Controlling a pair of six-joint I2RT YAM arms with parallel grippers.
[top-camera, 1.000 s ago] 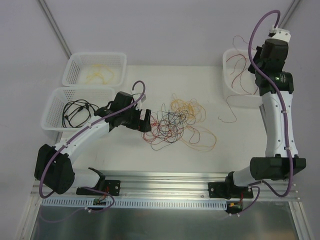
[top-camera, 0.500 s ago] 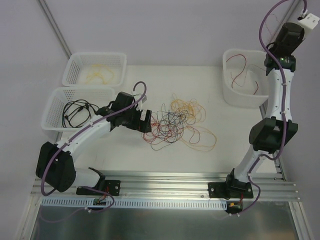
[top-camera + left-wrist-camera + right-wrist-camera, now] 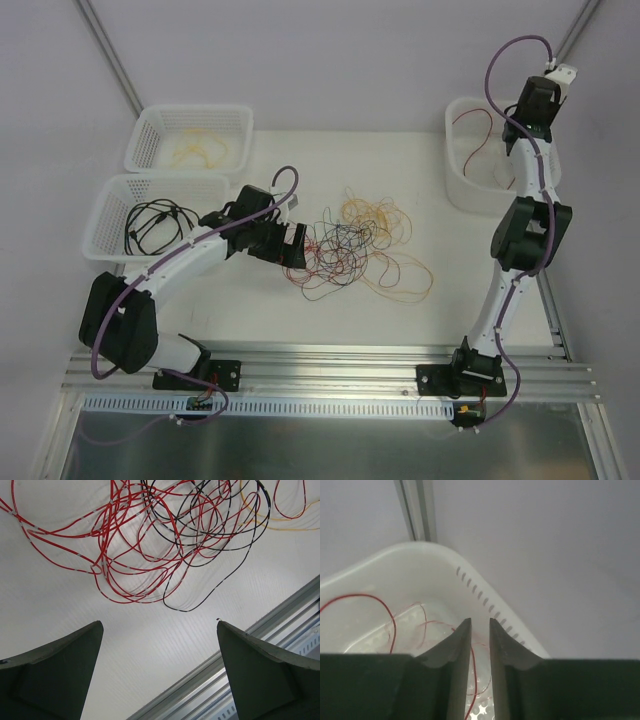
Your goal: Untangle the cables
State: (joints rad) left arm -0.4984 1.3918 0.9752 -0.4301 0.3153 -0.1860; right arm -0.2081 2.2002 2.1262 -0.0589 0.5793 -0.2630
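Left wrist view puts the cables point(image 3: 150, 535) straight ahead of the left end effector point(image 3: 157, 625). They form a loose knot of red and black wires lying flat on the counter point(image 3: 150, 655), with yellow-orange ones farther ahead and toward its right finger. One black wire point(image 3: 187, 611) loops out of the knot and comes nearest to the fingers, and it is free of the red ones at that end. This end effector is spread wide and holds nothing, with its tips just short of the knot.

To my eye the step in hand is to lay a red wire in the right-hand white tub with the right end effector. To pick one wire out of the knot after that, it would go best to close on this outer black loop alone, low to the counter. The wire should then be drawn away slowly, so that the red wires slide off and are not dragged along. A grab into the middle of the knot would likely lift everything together.

The right end effector point(image 3: 480, 622) is well apart from the knot, above a white tub point(image 3: 485, 587) where some red wires point(image 3: 390, 615) lie below it. Its fingers are almost pressed together, with only a thin slit between them. I cannot tell if a wire is pinched there.
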